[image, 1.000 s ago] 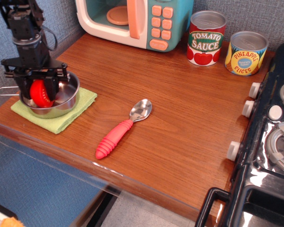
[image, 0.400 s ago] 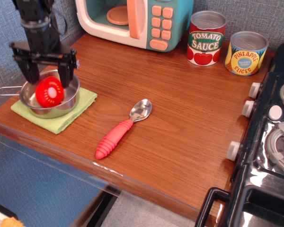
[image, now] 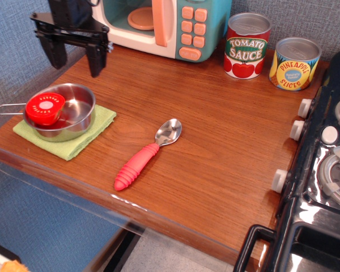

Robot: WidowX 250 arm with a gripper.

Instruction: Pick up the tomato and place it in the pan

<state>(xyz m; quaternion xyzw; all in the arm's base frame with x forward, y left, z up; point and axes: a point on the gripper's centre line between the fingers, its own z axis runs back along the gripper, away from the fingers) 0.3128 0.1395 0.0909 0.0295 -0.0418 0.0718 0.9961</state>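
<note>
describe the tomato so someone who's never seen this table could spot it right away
Look at the front left corner of the wooden table, where a green cloth lies under a shiny steel pan. The tomato sits in the pan against its left wall, cut face up. It is short, round and glossy red with a pale centre, unlike the long red-handled spoon or the tall sauce can.

The scene was bright and evenly lit, with soft, short shadows under the spoon (image: pixel 147 150) and cans. The worktop (image: pixel 215 141) showed a mild sheen toward the right of the frame. Glare spotted the pan (image: pixel 73 116) wall and the glossy black stove (image: pixel 323 170) at the right edge. Focus was fairly sharp, though the lower left corner was blurred.
</note>
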